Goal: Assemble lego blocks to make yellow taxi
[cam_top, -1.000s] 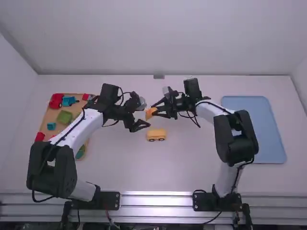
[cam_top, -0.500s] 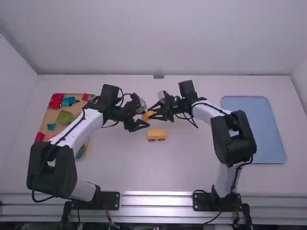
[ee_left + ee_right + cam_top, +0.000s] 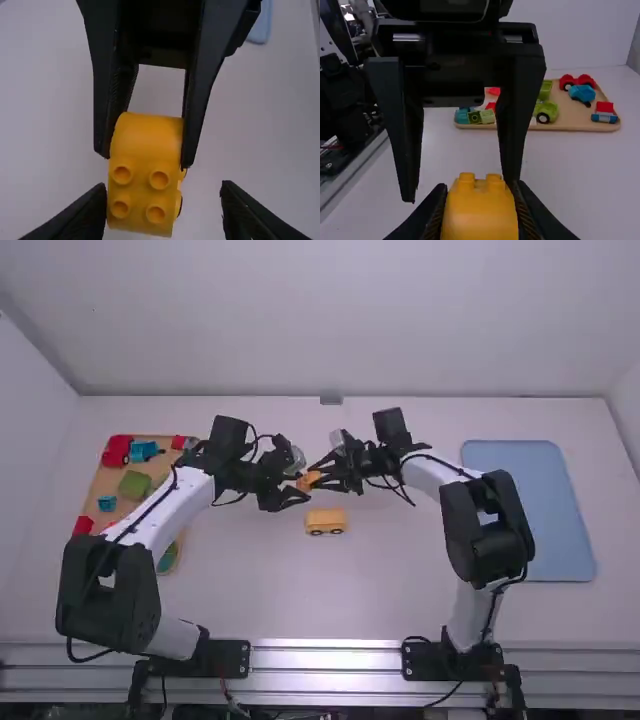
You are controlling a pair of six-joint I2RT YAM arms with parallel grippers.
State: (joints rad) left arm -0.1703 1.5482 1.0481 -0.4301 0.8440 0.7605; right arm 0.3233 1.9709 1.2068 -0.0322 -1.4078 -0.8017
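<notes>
One yellow block [image 3: 146,135] hangs in the air between the two arms, and the coming move turns on how it lies. The right pincer [image 3: 479,192] has its fingers closed on the rounded end. From there the block's long axis runs out toward the left arm, so the studded end is the one nearer the left pincer [image 3: 164,189]. That pincer is partly open and closing, a finger to each side of the studs [image 3: 159,180], with nothing in its grip.

I'd call it a hand-over or a change of hold in mid-air; the left would need to close squarely on the free end before the right lets go, or the block could twist or drop.

Looking through the left wrist view, I can count four studs on the block's face. The high view gives me what it is probably meant for: the wheeled yellow base [image 3: 326,521] on the desk [image 3: 380,600], just beside the pair of pincers, on the near side toward the arm bases. The right wrist view, for its part, looks past the block to the wooden tray [image 3: 572,112] with its coloured pieces [image 3: 581,94]. By my reckoning, joining block and base is yet to be done.
</notes>
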